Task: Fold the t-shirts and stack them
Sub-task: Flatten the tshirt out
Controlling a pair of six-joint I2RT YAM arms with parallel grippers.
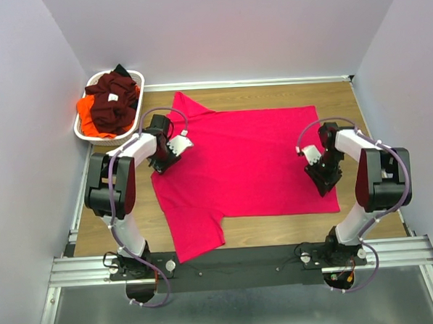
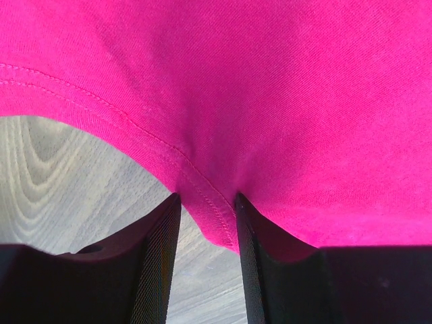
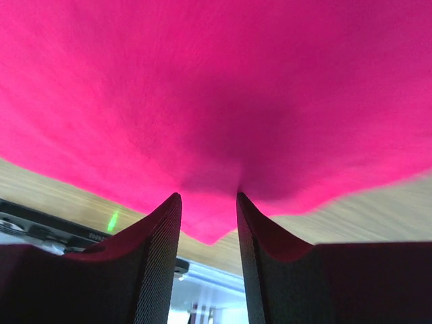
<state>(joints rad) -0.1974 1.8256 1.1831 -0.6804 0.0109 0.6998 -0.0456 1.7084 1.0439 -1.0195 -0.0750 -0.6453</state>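
A bright pinkish-red t-shirt [image 1: 245, 160] lies spread flat across the wooden table, with one sleeve at the far left and one at the near left. My left gripper [image 1: 162, 165] stands at the shirt's left edge. In the left wrist view the stitched hem [image 2: 202, 196] runs between its black fingers [image 2: 208, 199], and the cloth puckers there. My right gripper [image 1: 323, 179] is at the shirt's right edge. Its jaws [image 3: 208, 197] are part open just above the cloth [image 3: 209, 223]. More t-shirts, dark maroon [image 1: 115, 91] and orange [image 1: 91, 118], are heaped in the basket.
A white oval basket [image 1: 84, 134] stands at the far left corner against the wall. Pale walls close in the table on the left, back and right. A metal rail [image 1: 243, 258] carrying the arm bases runs along the near edge.
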